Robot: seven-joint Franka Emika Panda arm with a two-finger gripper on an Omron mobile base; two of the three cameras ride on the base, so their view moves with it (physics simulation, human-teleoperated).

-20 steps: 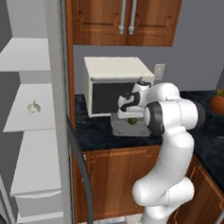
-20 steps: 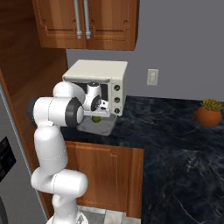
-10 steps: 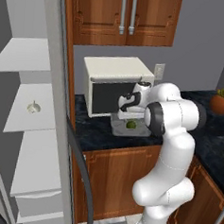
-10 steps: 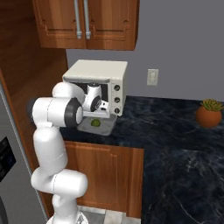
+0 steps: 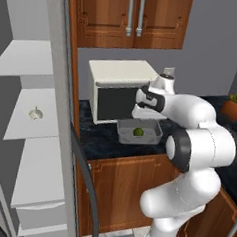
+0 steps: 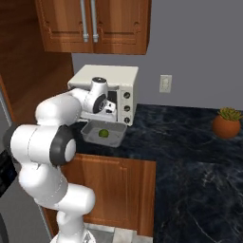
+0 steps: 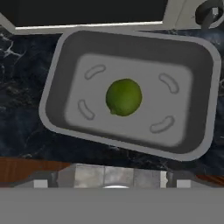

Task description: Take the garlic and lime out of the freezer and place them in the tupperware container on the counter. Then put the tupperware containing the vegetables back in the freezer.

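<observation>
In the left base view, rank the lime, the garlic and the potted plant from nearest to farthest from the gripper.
1. Lime, in the tub just below the gripper.
2. Potted plant, far right on the counter.
3. Garlic, far left on the freezer shelf.

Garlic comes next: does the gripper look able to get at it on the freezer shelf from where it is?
Probably yes: the garlic lies alone on an open freezer shelf; the arm must swing over from the tupperware container.
</observation>
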